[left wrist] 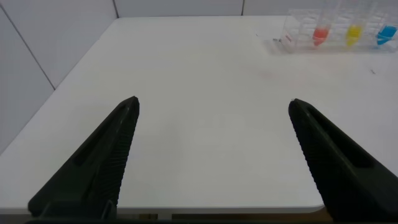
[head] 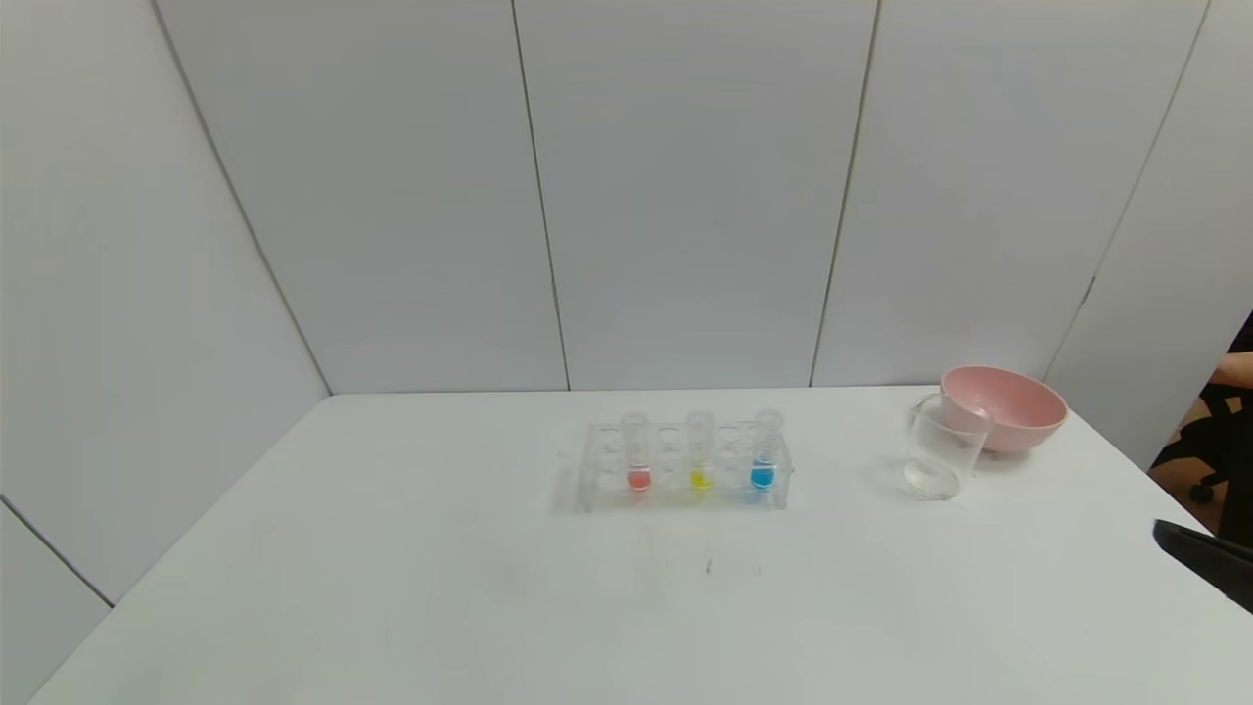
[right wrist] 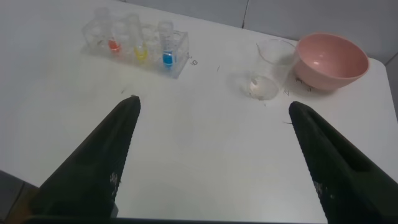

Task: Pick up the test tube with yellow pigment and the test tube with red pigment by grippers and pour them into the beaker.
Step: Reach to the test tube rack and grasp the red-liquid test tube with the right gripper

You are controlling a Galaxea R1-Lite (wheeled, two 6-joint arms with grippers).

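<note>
While both arms sit back at the near edge of the white counter (head: 392, 587), nothing is held yet. The clear tube rack (head: 682, 468) stands near the middle of the counter toward the far edge, three tubes upright in its front row. The test tube with red pigment (head: 637, 452) is in the rack's second slot from the left, the test tube with yellow pigment (head: 699, 450) in the middle, and the tube with blue liquid (head: 765, 449) at the right end; one vacant slot separates each from the next.

The beaker (head: 942, 456) stands upright toward the far right corner, well apart from the rack, a trace of clear liquid at its bottom. The pink bowl (head: 1006, 408) sits just behind and right of it, seeming to touch or nearly so.

Left claw (left wrist: 214, 109): released, black fingers (left wrist: 99, 162) spread wide, hovering over the bare near-left part of the counter, rack far off toward its right. It does not show in the head view.

Right claw (right wrist: 211, 112): released, fingers wide apart, over the near-right part of the counter, facing rack and beaker, touching nothing. In the head view only a black finger (head: 1209, 560) pokes in at the right edge.
</note>
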